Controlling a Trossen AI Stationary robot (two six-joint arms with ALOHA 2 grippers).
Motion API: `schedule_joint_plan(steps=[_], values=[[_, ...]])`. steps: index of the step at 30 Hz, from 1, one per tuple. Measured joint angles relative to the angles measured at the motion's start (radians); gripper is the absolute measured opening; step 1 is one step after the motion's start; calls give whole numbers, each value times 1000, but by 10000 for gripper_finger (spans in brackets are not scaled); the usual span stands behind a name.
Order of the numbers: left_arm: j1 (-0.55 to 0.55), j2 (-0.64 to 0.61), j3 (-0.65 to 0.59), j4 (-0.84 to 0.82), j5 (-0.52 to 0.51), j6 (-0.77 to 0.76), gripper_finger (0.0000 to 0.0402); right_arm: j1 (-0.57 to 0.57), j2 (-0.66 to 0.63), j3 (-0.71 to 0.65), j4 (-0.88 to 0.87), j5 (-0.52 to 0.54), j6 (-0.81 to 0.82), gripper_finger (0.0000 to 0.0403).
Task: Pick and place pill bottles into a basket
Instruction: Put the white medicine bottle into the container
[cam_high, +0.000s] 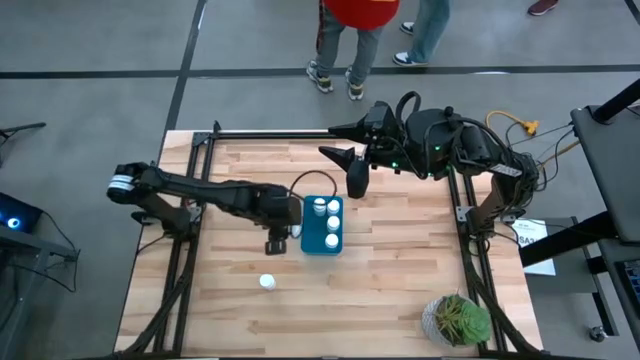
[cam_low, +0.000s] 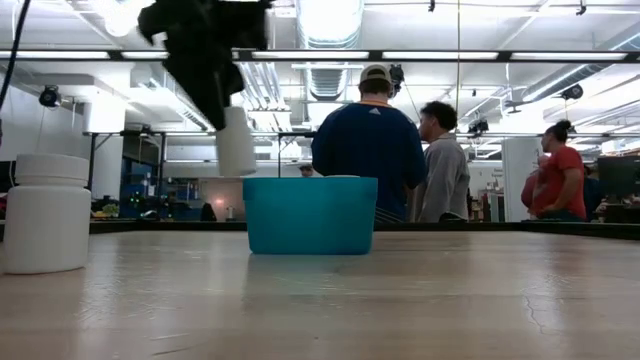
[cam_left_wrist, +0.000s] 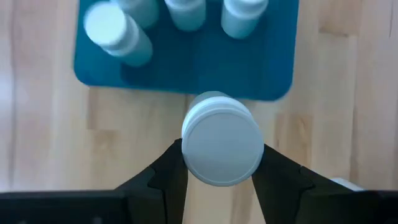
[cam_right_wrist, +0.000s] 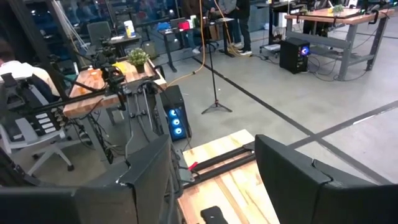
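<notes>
The teal basket (cam_high: 322, 238) stands mid-table and holds several white pill bottles (cam_high: 333, 206), standing up inside it. It also shows in the left wrist view (cam_left_wrist: 186, 68) and the low view (cam_low: 310, 214). My left gripper (cam_high: 291, 228) is just left of the basket, shut on one bottle (cam_left_wrist: 221, 140). In the low view this bottle (cam_low: 236, 142) hangs above the table beside the basket's left wall. Another bottle (cam_high: 267, 282) stands on its base on the table nearer the front edge, and it shows in the low view (cam_low: 45, 214). My right gripper (cam_high: 347, 168) is open and empty over the far side, behind the basket. My left gripper pinches the bottle between its two fingers (cam_left_wrist: 168, 171), one on each side of its round body (cam_left_wrist: 186, 149). The fingers come from above, pointing down, and hold its upper part (cam_low: 232, 115). The bottle hangs upright, lifted clear of the table.
A green potted plant (cam_high: 457, 320) stands at the table's near right corner. People stand beyond the far edge (cam_low: 375, 150). Bare wood lies left of and in front of the basket.
</notes>
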Motion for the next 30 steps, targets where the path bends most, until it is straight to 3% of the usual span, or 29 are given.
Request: schedule_joint_plan(steps=[9, 30], values=[[64, 97, 149, -35, 3, 99, 136, 1, -1, 0, -7, -4, 11, 224], [114, 206, 158, 35, 52, 150, 136, 2, -9, 0, -8, -3, -17, 224]])
